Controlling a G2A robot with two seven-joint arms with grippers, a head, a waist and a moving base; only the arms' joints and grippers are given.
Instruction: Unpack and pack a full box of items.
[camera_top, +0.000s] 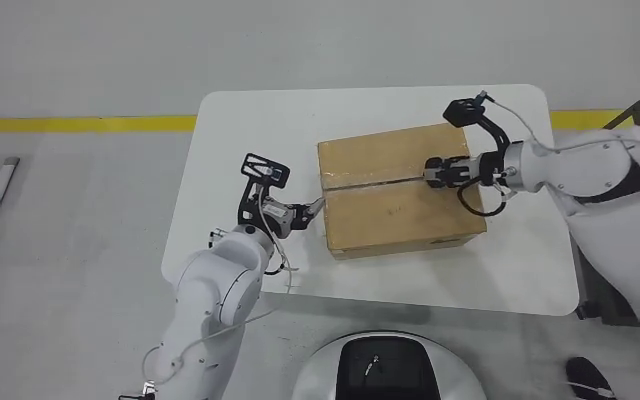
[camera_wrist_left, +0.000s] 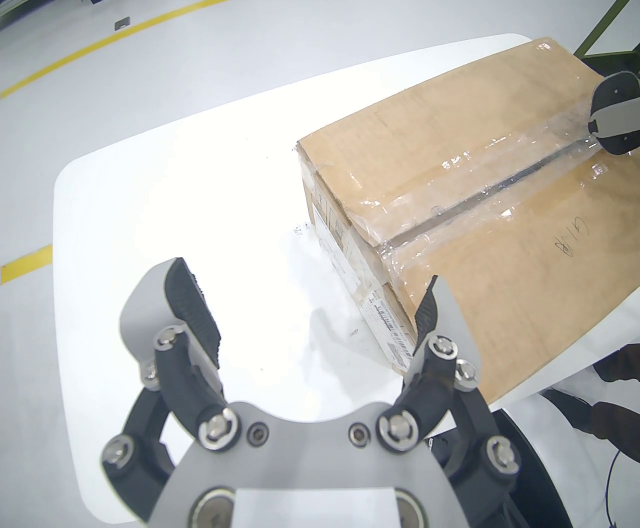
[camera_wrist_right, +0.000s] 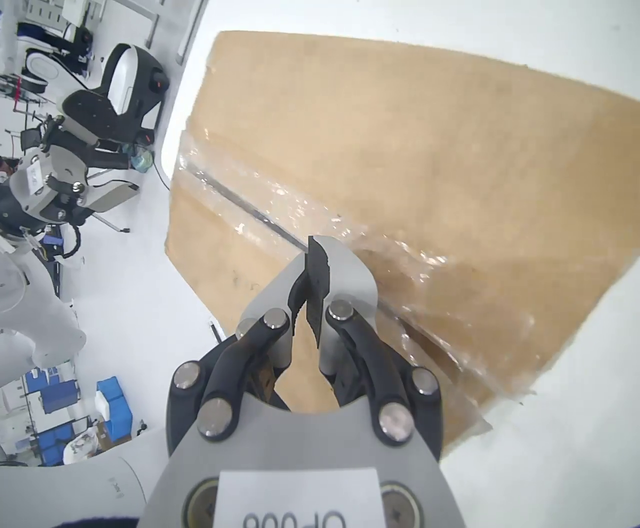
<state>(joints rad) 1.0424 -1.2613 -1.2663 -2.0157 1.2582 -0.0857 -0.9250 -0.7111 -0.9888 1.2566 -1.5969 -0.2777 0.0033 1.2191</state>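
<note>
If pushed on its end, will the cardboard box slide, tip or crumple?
Probably slides rather than tips: the cardboard box sits low and wide, flat on the smooth table. Likely stiff, since clear tape covers its closed flaps. Weight cannot be judged.

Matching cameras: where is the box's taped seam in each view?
Top view: seam across the middle of the box top.
Left wrist view: seam from the box's near end to the right gripper.
Right wrist view: seam leading away from that gripper.
Shared landmark: right gripper at the seam's end.
</note>
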